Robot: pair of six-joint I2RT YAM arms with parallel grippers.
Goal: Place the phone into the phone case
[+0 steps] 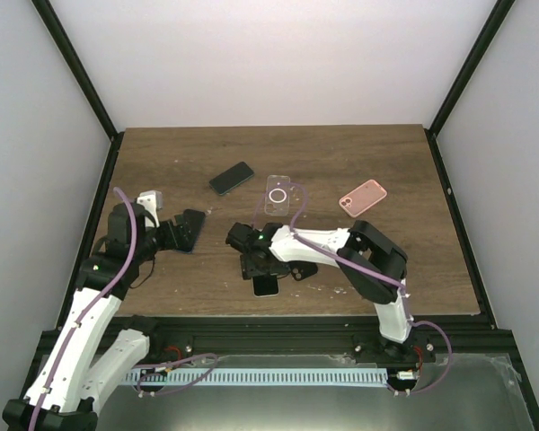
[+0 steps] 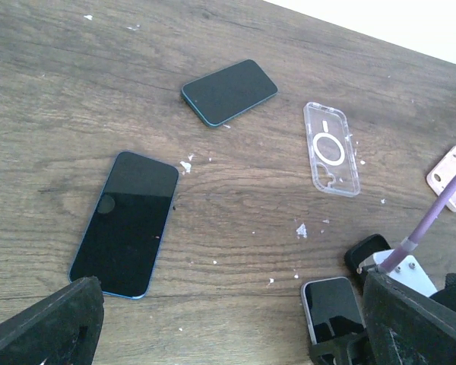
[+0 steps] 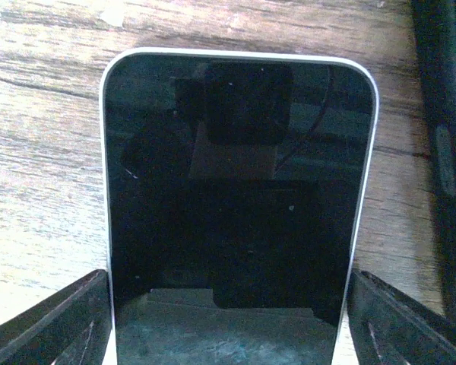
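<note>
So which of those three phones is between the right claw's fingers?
The white-rimmed phone, closest to the arms' bases. The near blue-rimmed phone and the far blue-rimmed phone lie off to its left, clear of the right claw.

Two white-and-black arms, each trailed by a purple cable.

The left arm (image 1: 83,328) and right arm (image 1: 322,241) share one build: smooth white tubular links joined by bulky matte-black joint housings. A thin purple cable (image 1: 128,235) runs loosely along each arm and loops near its black base. A small green light (image 1: 261,237) glows on the right arm's black wrist, and a pale grey block (image 1: 150,198) sits at the left arm's wrist. A pale bracket (image 2: 405,271) shows where the right arm's cable meets its wrist. The fingers (image 2: 49,323) are black and wedge-shaped, with a dull, finely grained surface.
</note>
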